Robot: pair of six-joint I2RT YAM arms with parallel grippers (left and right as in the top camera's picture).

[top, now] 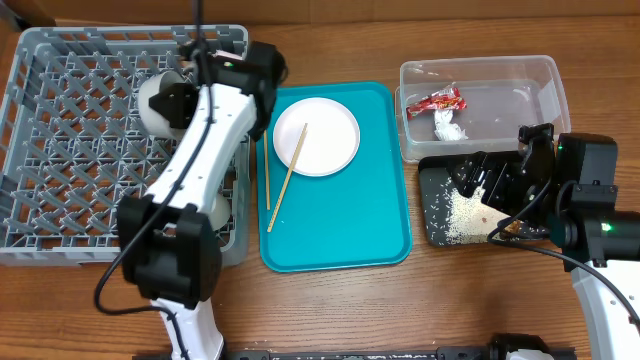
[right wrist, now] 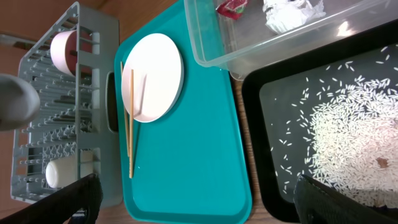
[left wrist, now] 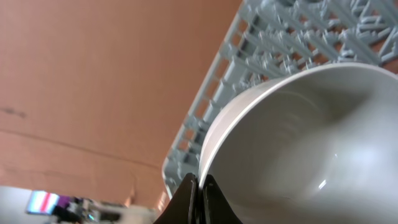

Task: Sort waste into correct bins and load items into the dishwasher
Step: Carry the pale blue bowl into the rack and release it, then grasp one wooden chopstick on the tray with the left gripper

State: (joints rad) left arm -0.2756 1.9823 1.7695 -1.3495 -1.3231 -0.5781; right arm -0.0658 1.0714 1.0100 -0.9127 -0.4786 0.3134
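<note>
My left gripper (left wrist: pixel 199 186) is shut on the rim of a white bowl (left wrist: pixel 298 143) and holds it over the grey dish rack (left wrist: pixel 280 25). From overhead the bowl (top: pixel 152 100) is at the rack's (top: pixel 60 150) back middle, under my left gripper (top: pixel 180 100). A white plate (top: pixel 315 137) and two chopsticks (top: pixel 285 180) lie on the teal tray (top: pixel 350 230). The clear tub (top: pixel 500 75) holds a red wrapper (top: pixel 437 102) and a paper wad (top: pixel 448 125). The black tray (top: pixel 435 230) holds rice (top: pixel 465 210). My right gripper (top: pixel 490 178) is open and empty above it.
In the right wrist view my right gripper (right wrist: pixel 199 205) hangs high over the black tray (right wrist: pixel 186 162). In the rack (right wrist: pixel 37 124) are a pink bowl (right wrist: pixel 62 50) and a white cup (right wrist: pixel 59 173). Bare wood table surrounds the containers.
</note>
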